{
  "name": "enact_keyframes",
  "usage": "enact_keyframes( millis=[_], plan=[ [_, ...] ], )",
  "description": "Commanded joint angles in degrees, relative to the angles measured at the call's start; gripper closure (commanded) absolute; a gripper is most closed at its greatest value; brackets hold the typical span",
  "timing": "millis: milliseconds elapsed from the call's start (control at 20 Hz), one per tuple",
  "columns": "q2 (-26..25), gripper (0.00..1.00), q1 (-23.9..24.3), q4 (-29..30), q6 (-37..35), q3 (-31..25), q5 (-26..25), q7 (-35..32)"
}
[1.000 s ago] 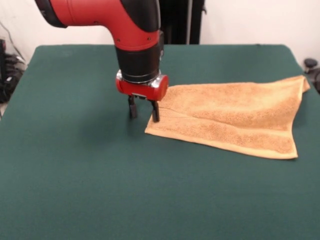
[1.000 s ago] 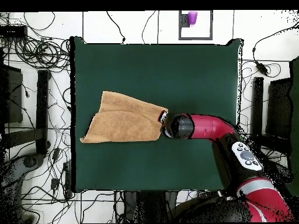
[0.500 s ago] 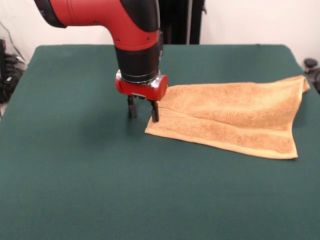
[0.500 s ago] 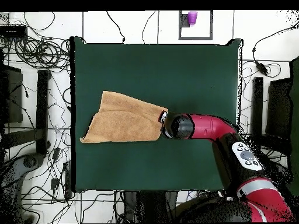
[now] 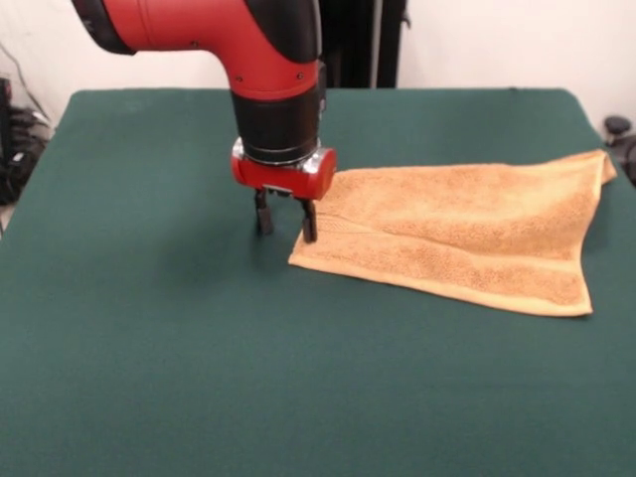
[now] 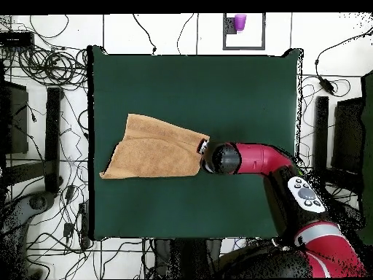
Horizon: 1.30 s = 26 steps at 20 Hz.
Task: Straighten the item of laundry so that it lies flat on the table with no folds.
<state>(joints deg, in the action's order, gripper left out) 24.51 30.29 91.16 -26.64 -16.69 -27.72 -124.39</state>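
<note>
The orange-tan towel [image 5: 467,237] lies folded over on itself on the dark green table [image 5: 149,338], at the right in the front view; a fold line runs along its length. It also shows in the overhead view [image 6: 153,148], left of centre. My gripper [image 5: 285,223] hangs open at the towel's left corner, its tips low by the table. One finger [image 5: 308,223] stands at the towel's edge, the other [image 5: 263,214] over bare felt. It holds nothing. In the overhead view the gripper [image 6: 203,151] is mostly hidden under the arm.
The towel's far right corner [image 5: 602,164] reaches near the table's right edge. Cables and stands lie on the floor around the table [image 6: 44,109]. A purple cup [image 6: 239,22] sits beyond the table's near edge.
</note>
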Motion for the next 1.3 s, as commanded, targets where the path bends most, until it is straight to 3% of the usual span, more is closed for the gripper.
enact_keyframes(
  millis=[50,350,1300],
  plan=[
    [-0.1,0.00,-5.3,1.8,0.5,2.7,-5.9,1.3],
    [-0.7,0.00,-1.7,2.4,-2.1,-1.7,-5.0,6.4],
    [-2.7,0.00,1.5,4.5,3.7,-4.4,-6.4,5.3]
  ],
)
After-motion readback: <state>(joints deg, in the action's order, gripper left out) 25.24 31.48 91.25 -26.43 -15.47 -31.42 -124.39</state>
